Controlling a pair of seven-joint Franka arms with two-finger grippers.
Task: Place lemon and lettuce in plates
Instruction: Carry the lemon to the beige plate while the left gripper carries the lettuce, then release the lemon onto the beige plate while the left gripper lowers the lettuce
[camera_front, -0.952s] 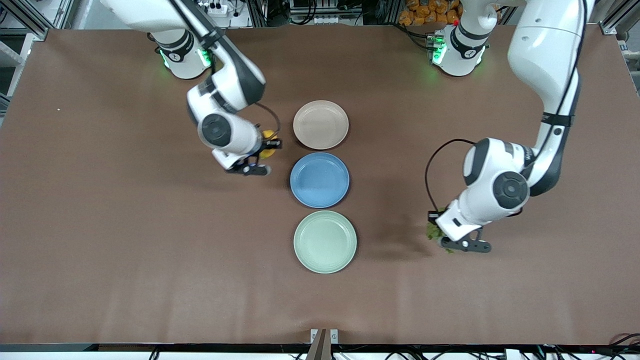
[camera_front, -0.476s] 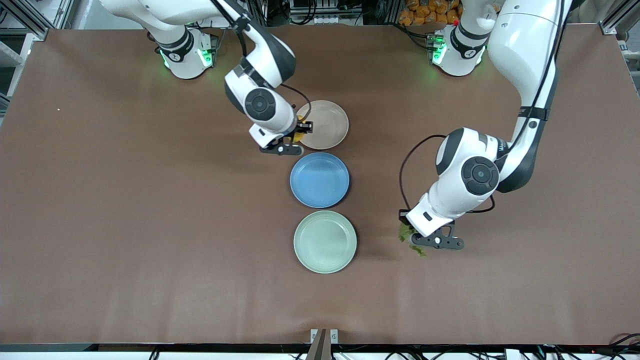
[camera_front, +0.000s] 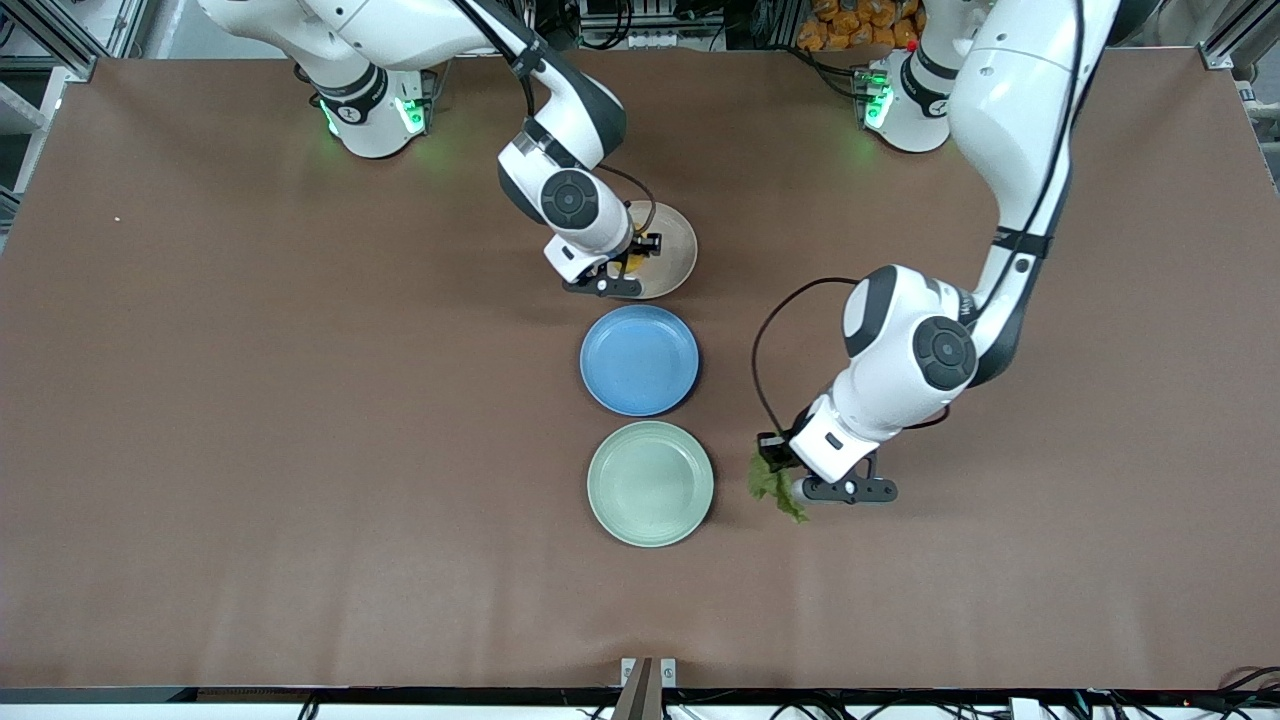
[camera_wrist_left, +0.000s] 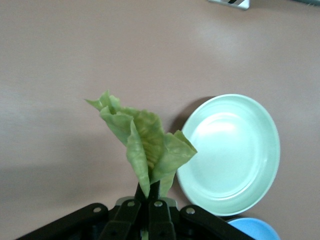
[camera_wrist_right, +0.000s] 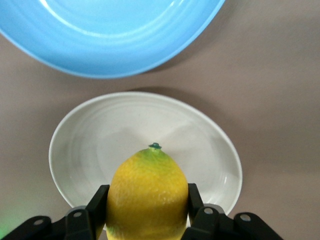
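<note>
My right gripper (camera_front: 632, 264) is shut on the yellow lemon (camera_wrist_right: 148, 195) and holds it over the beige-pink plate (camera_front: 672, 250). In the right wrist view that plate (camera_wrist_right: 90, 145) lies under the lemon. My left gripper (camera_front: 780, 487) is shut on the green lettuce leaf (camera_front: 772, 490) and holds it over the bare table beside the mint green plate (camera_front: 650, 483), toward the left arm's end. In the left wrist view the lettuce (camera_wrist_left: 145, 145) hangs from the gripper (camera_wrist_left: 150, 192) next to the mint plate (camera_wrist_left: 230, 155).
A blue round plate (camera_front: 640, 359) lies between the beige-pink and mint green plates; its edge shows in the right wrist view (camera_wrist_right: 110, 35) and in the left wrist view (camera_wrist_left: 250, 230). The brown table (camera_front: 250, 450) spreads wide on both sides.
My right gripper has carried the lemon from beside the beige-pink plate to over it. My left gripper has carried the lettuce toward the mint green plate.
</note>
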